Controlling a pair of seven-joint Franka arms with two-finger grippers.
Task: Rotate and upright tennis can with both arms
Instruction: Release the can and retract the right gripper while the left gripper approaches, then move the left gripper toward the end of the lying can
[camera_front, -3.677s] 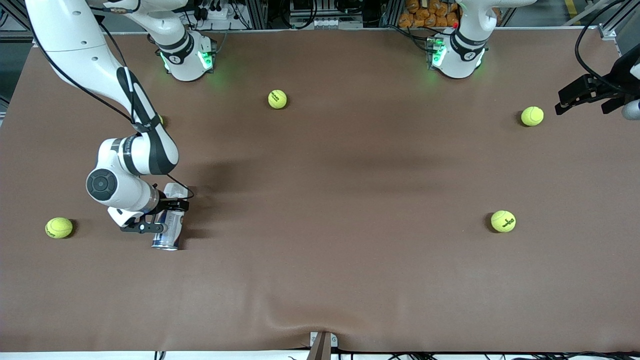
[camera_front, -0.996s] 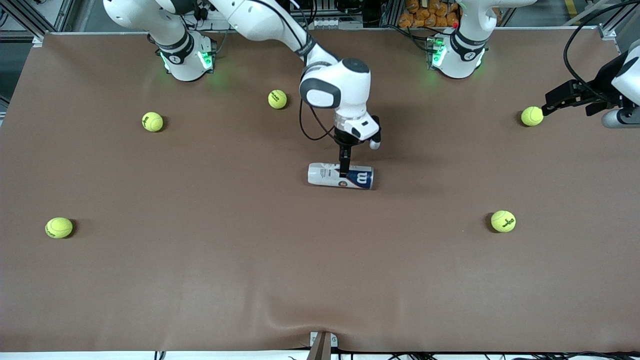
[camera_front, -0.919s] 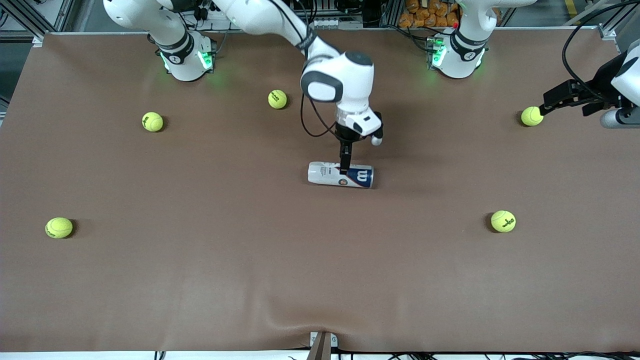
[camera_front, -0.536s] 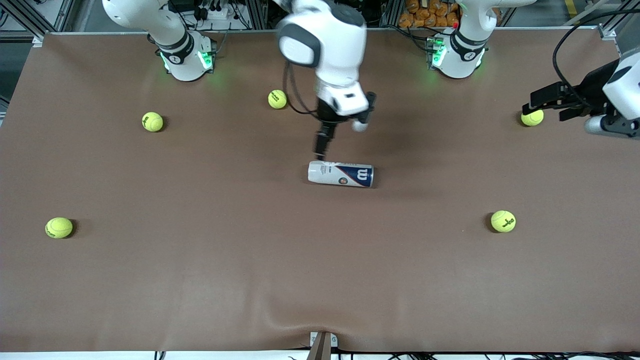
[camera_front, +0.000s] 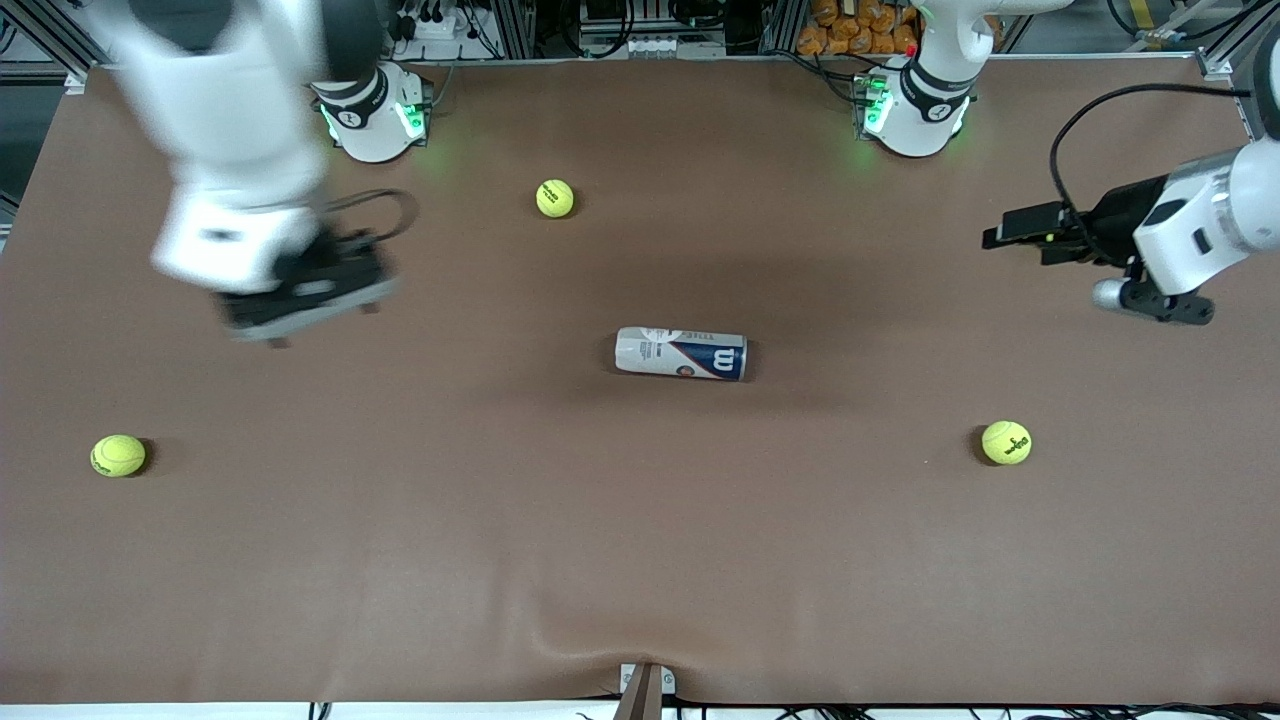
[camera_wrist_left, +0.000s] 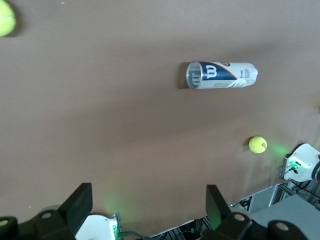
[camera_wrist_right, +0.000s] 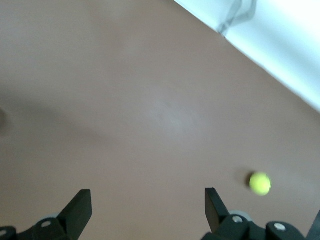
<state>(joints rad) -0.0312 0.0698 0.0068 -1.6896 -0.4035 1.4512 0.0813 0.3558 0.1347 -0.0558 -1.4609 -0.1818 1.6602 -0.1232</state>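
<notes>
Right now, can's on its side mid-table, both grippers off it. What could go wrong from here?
1. The tennis can lies on its round side, free on the table; a nudge could roll it.
2. Open left gripper and open right gripper are both far off; long approaches risk misaligned grasps.

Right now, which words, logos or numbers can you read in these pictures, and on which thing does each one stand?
"W": white logo on the dark blue part of the tennis can, lying on its side on the table.
Small print on the can's white part: too small to read.
Dark marks on the tennis balls, such as the ball toward the left arm's end: too small to read.
</notes>
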